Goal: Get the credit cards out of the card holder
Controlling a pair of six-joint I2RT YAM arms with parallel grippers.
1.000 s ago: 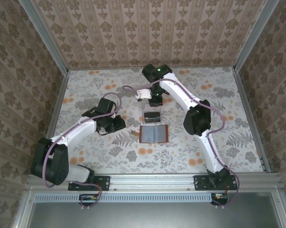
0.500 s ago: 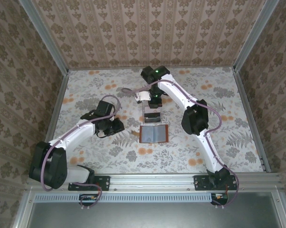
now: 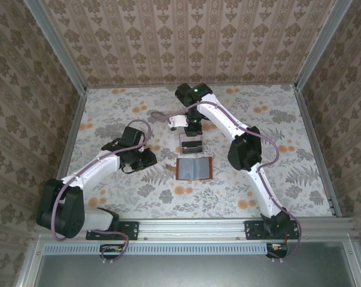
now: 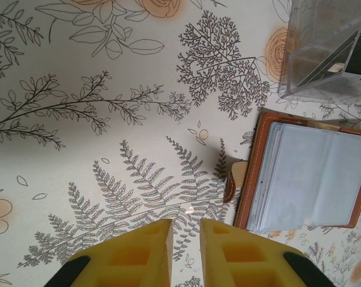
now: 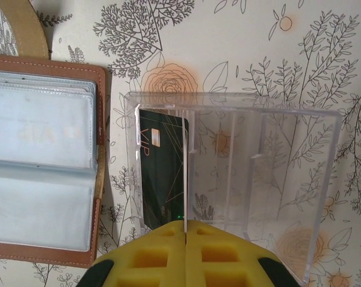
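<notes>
Card holder (image 3: 194,168) open flat, lengthwise left-right

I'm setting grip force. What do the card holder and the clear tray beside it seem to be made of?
The card holder looks like reddish-brown leather or an imitation; its border is matte, without shine. Its inner sleeves seem to be soft, slightly cloudy clear plastic. The clear tray looks like rigid glossy plastic, perhaps acrylic: the print of the table shows through its walls.

We see the card holder (image 5: 42,155) lying open and flat, reddish-brown leather with its grey-blue pockets facing up. 1 dark credit card (image 5: 162,173) with gold lines leans inside the clear tray (image 5: 288,179) just beside it.
</notes>
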